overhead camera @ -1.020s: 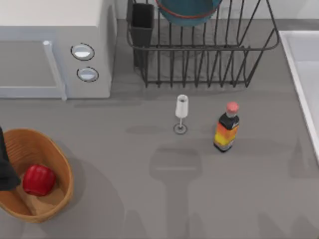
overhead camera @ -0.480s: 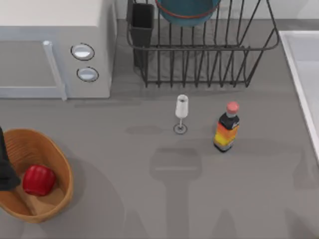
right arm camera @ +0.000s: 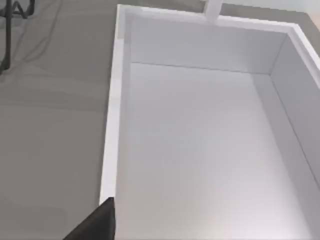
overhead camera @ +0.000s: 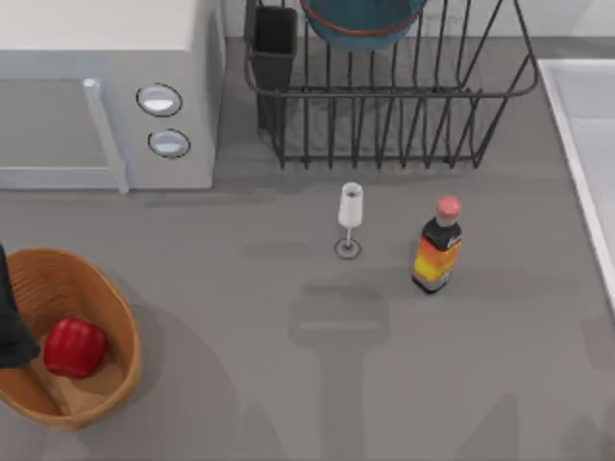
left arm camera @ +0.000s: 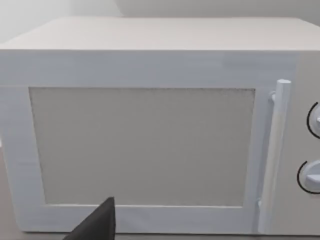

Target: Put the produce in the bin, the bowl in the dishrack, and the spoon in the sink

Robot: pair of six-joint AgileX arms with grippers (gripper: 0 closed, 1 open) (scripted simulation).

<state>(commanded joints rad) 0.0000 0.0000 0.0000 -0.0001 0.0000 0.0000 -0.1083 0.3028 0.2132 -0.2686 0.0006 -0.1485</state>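
since the produce (overhead camera: 74, 347) sits in the bin (overhead camera: 113, 386) and the bowl (overhead camera: 360, 24) in the dishrack (overhead camera: 404, 106), i can't spot the spoon; can't tell either gripper's state, so a blind sink (right arm camera: 210, 150) drop might miss.

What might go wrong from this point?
The wine glass and the sauce bottle stand upright mid-table; an arm sweeping across may tip them. The left arm hangs over the wicker basket, beside the red pepper; pulling away carelessly could drag the basket.
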